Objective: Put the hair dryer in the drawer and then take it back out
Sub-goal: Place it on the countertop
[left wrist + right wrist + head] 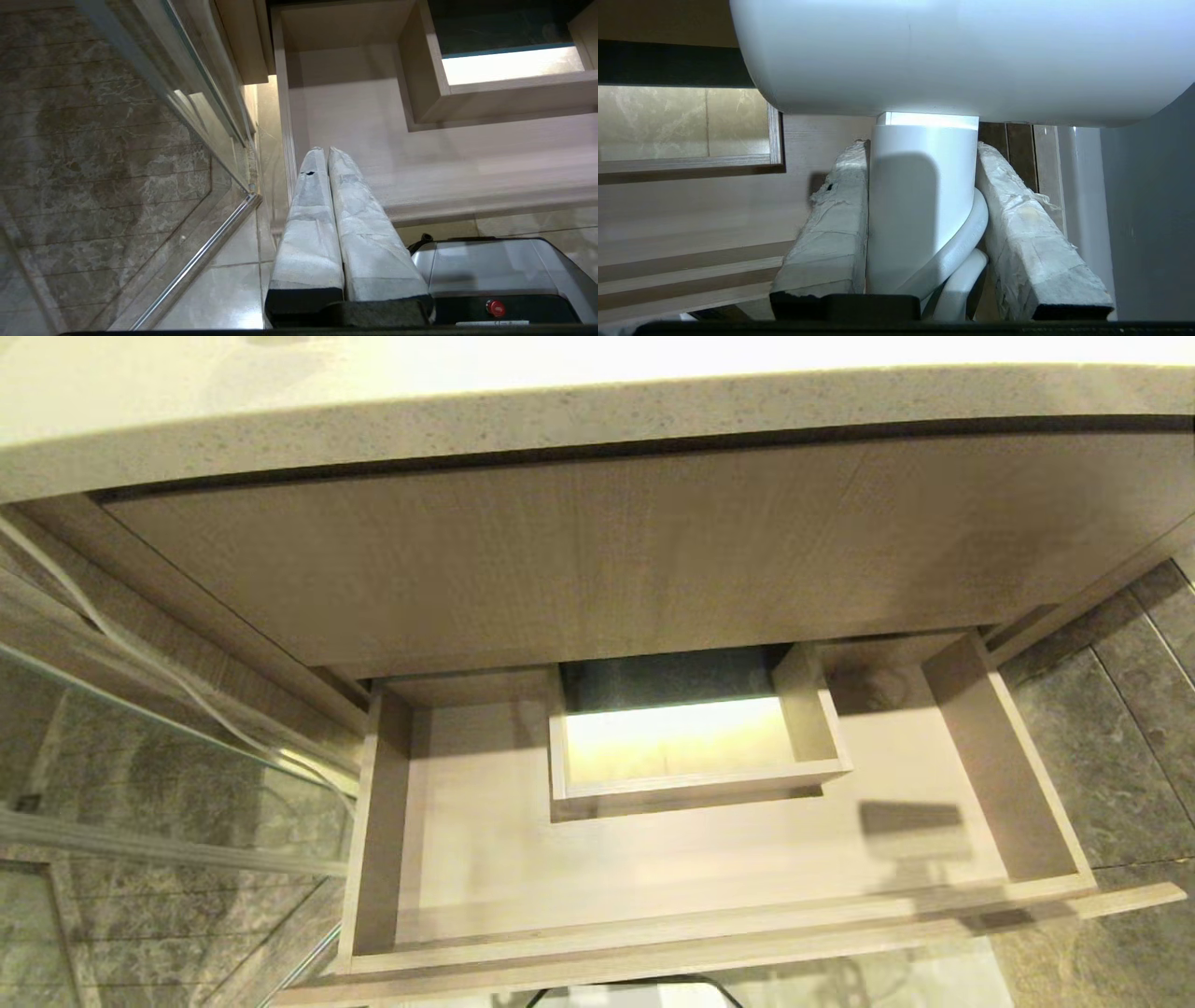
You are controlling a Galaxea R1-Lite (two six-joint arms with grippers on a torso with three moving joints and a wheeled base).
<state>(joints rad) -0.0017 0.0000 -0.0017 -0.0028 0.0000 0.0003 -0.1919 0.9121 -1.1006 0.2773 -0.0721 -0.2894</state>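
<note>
Glossy white hair dryer (924, 60), handle clamped in right hand (924, 149), left hand (327, 154) closed, empty

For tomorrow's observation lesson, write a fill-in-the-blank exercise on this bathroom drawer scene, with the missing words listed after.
1. The drawer under the countertop stands ____.
2. The right gripper is shut on the handle of the white ____.
3. The left gripper has its fingers pressed together and holds ____.
4. In the head view, the number of things lying on the drawer's floor is ____.

Missing words: open; hair dryer; nothing; zero
</note>
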